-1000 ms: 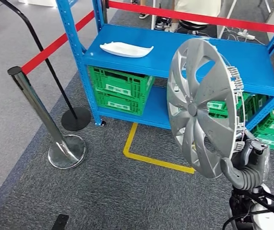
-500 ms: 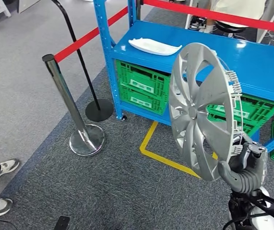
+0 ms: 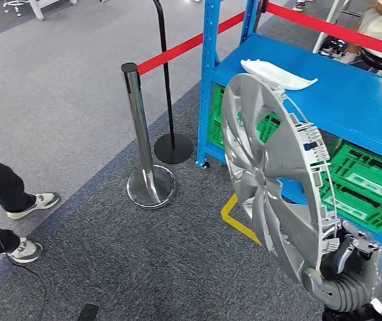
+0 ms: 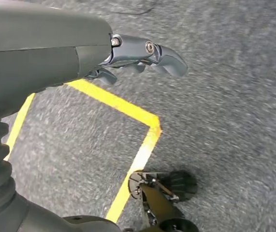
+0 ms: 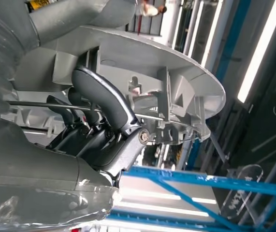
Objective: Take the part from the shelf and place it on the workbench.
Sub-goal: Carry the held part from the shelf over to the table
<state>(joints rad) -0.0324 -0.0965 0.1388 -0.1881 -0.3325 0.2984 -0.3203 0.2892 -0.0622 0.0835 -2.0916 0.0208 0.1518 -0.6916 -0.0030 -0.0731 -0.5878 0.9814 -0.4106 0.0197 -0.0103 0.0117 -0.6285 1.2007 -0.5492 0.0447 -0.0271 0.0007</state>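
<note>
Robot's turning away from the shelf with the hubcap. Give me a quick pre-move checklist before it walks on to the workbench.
1. Right hand grips the hubcap at its rim: ok.
2. Fingers hooked behind the rim: ok.
3. Left hand holds nothing, fingers apart: ok.
4. Chrome stanchion and red rope close by on the left: not ok.
5. Person's feet nearby: not ok.
6. Workbench location: cannot tell.

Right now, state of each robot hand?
Left robot hand: open, holding nothing.
Right robot hand: gripping the hubcap at its rim.
</note>
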